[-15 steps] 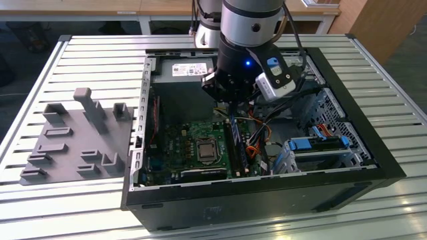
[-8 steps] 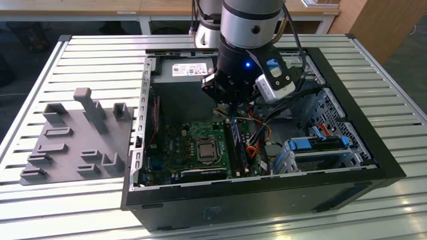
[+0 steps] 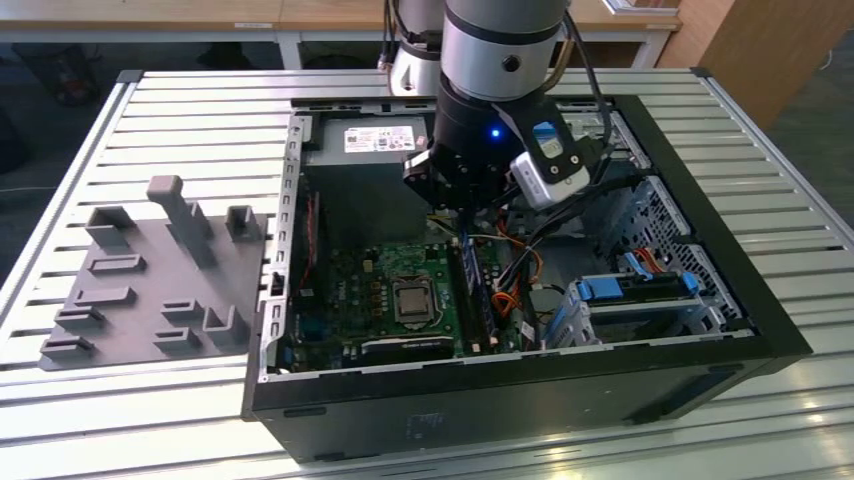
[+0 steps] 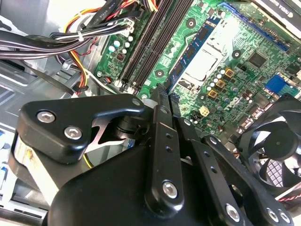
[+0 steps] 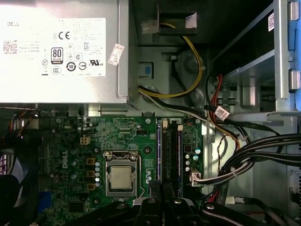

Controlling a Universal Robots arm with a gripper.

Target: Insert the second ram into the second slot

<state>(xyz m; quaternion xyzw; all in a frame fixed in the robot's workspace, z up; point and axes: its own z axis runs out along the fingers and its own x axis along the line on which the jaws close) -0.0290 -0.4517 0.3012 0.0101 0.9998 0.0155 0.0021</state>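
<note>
The claw (image 5: 163, 190) hangs just above the slots (image 5: 173, 150), beside the chip (image 5: 121, 178). I cannot tell if it is spread or pinching something. A thin blue ram (image 5: 159, 151) stands on its edge between the chip and the black slots. If it sits crooked, a hard push could bend it or break a slot. Wires (image 5: 263, 150) past the slots, away from the chip, could snag the claw

Robotics lab: open computer case (image 3: 507, 400) on slatted metal bench (image 3: 200, 120)
</note>
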